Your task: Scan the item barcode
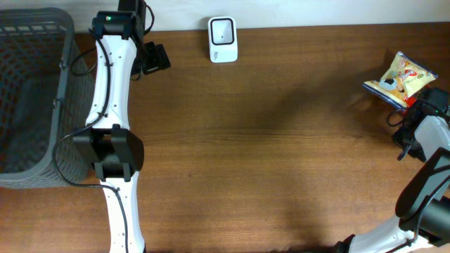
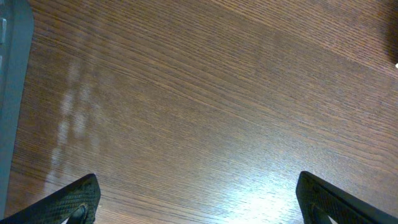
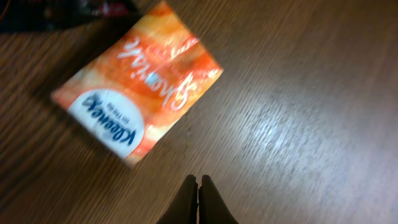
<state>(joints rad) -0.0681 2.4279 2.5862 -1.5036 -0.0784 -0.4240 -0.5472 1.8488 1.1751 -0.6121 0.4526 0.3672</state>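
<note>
Overhead view: wooden counter (image 1: 281,154), mostly bare. The tissue pack (image 1: 399,77) sits at the far right edge of the counter, toward the back, just beside the dark wrist of the right arm. A white scanner (image 1: 223,39) stands at the back edge, centre-left, well apart from the pack. A grey mesh basket (image 1: 63,84) is at the left edge, with the left arm stretched along it.

Right wrist view: right pincer (image 3: 198,182) is closed, the two dark fingers pressed flat together with nothing between them. The tissue pack (image 3: 140,87) lies flat on the counter ahead of the tips and to their left, apart from them, not touched. The pack is orange with white script and a white-and-blue Kleenex label at one end; it sits at an angle to the wood grain. This frame is a bit blurred.

Left wrist view: left pincer (image 2: 196,180) is wide open, one finger (image 2: 74,199) in each lower corner of the frame, holding nothing, only bare wood between them. The grey basket wall (image 2: 12,93) shows along the left edge.
</note>
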